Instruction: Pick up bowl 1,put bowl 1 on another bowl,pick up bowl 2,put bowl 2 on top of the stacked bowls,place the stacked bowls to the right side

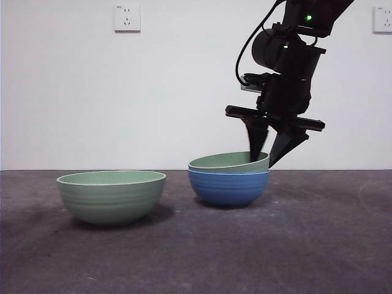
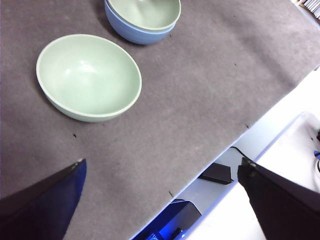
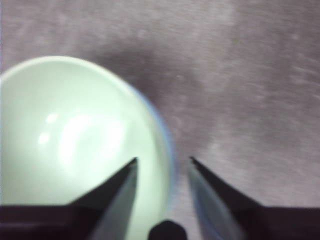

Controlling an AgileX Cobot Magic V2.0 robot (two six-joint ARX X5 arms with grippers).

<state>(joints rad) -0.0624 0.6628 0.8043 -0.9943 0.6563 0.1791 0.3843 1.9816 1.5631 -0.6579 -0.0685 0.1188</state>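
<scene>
The right gripper [image 1: 267, 160] straddles the rim of bowl 1 [image 1: 228, 162], one jaw inside, one outside, spread slightly apart, so the green bowl sits tilted in the blue bowl [image 1: 228, 187] beneath it. Releasing seems underway; next, lift clear and fetch bowl 2 [image 1: 111, 195], well aside. The left gripper [image 2: 160, 200] waits open. No legible writing shows.

Three bowls in all; two are pale green bowls, one [image 1: 112, 195] standing alone on the left, the other [image 1: 229, 162] nested, slightly tilted, in the single blue bowl [image 1: 228, 187] to its right (so one stack of two); two wall sockets, one [image 1: 127, 18] upper left, one [image 1: 383, 19] at the right edge.
</scene>
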